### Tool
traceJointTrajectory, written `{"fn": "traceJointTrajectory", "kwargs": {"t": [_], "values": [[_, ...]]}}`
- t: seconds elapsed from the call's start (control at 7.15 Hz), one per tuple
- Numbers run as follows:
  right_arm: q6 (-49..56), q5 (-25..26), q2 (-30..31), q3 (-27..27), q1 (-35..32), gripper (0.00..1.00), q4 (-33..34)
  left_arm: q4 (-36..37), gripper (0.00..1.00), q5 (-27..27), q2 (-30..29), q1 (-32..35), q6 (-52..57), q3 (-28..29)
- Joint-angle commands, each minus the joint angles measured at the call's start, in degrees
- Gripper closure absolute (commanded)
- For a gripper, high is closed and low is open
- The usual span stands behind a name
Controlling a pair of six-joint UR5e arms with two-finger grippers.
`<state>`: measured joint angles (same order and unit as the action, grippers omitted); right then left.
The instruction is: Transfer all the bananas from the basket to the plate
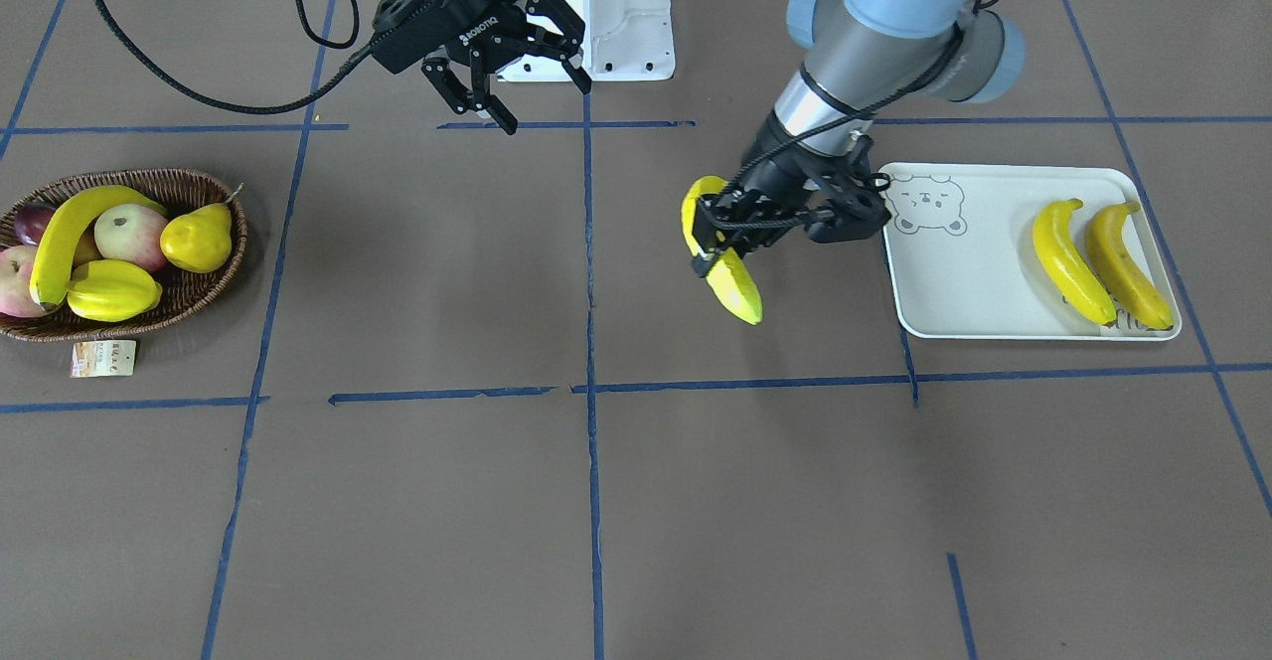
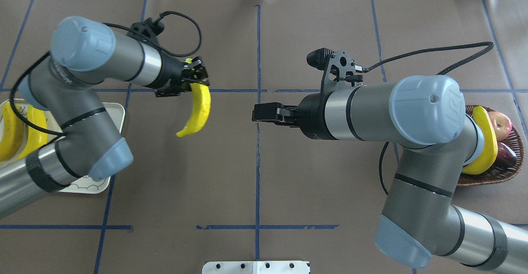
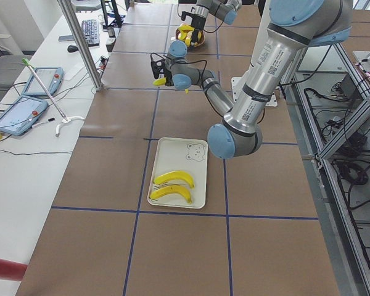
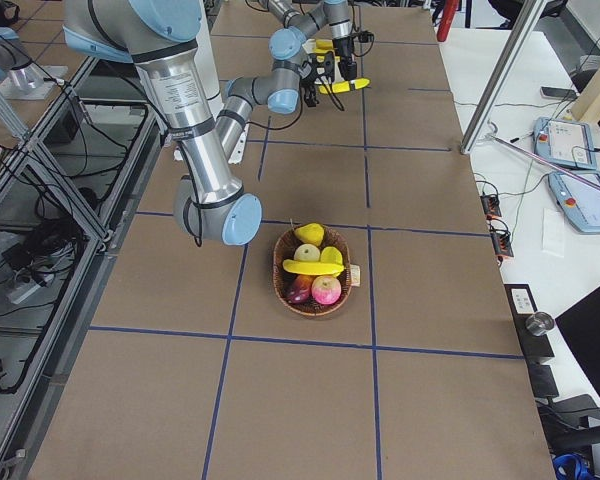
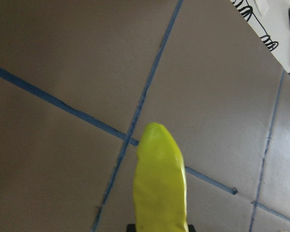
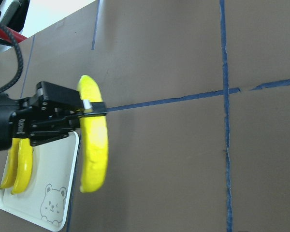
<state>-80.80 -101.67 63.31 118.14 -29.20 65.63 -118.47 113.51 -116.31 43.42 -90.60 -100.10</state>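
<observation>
My left gripper [image 1: 708,243] is shut on a yellow banana [image 1: 733,282] and holds it above the table, to the left of the plate [image 1: 979,282] in the front view. The banana hangs from the gripper [image 2: 197,80] in the overhead view too. The white plate with a bear drawing holds two bananas [image 1: 1068,260] [image 1: 1128,264]. One long banana [image 1: 65,238] lies in the brown wicker basket [image 1: 204,292]. My right gripper [image 1: 549,108] is open and empty, raised over the table's middle near the robot's base.
The basket also holds a ridged yellow starfruit [image 1: 114,289], a yellow pear [image 1: 197,238], apples [image 1: 131,235] and a dark fruit [image 1: 35,223]. A paper tag [image 1: 102,358] lies beside it. Blue tape lines cross the brown table.
</observation>
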Motion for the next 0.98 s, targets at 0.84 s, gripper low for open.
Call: {"fn": "traceJointTrajectory", "kwargs": {"t": [0.84], "values": [[0.0,0.2,1.2,1.0,-0.8,0.0,1.9,0.3,0.92,0.8,25.4,9.1,22.2,2.0]]}}
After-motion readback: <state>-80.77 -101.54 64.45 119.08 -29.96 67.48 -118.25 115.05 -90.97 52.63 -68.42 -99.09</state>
